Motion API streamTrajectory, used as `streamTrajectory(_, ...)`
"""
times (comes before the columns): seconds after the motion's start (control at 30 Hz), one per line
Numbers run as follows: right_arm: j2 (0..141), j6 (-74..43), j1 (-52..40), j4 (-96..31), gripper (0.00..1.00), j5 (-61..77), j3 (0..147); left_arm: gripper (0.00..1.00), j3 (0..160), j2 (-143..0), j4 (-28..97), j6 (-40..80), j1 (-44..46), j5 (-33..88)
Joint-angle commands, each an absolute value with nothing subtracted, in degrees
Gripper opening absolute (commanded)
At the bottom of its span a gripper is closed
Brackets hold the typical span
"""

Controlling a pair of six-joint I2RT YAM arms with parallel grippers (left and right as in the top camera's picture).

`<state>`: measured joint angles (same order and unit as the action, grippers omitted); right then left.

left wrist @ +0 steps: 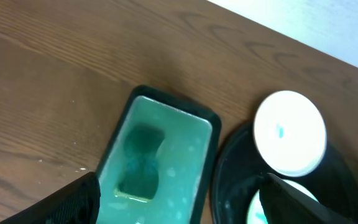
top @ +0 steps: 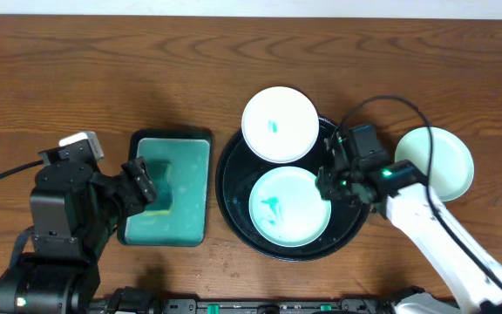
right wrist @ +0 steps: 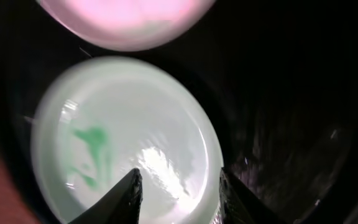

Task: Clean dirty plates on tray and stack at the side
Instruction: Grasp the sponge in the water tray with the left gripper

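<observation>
Right end effector (right wrist: 178,178), released, spans the rim of the smeared plate (right wrist: 123,134) near the worktop's robot-side edge. Judged rigid, light, slippery: grip the rim.

1. Overhead: high, looking straight down over the brown wooden table (top: 146,70).
2. Left wrist: raised, looking beyond the left pincer (left wrist: 188,205) toward the large round glossy black tray (left wrist: 229,183).
3. Right wrist: close above that shared tray, just beyond the right pincer (right wrist: 179,193).

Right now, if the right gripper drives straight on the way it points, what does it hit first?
Probably the near rim of the smeared plate in the tray: the right gripper is open right over it. Depth is unclear.
</observation>
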<state>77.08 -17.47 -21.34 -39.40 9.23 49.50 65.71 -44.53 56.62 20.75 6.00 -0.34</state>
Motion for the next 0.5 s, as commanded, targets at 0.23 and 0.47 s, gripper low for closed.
streamTrajectory(0.23,73.12,-14.50,-20.75,-40.07,0.39,9.23,50.83,0.76,56.16,-62.13,61.21,22.65,5.76,-0.97)
streamTrajectory(0.47,73.12,-14.52,-20.75,-41.78,0.38,8.36,50.83,0.61,55.61,-82.76,54.24,22.57,4.43,-0.60)
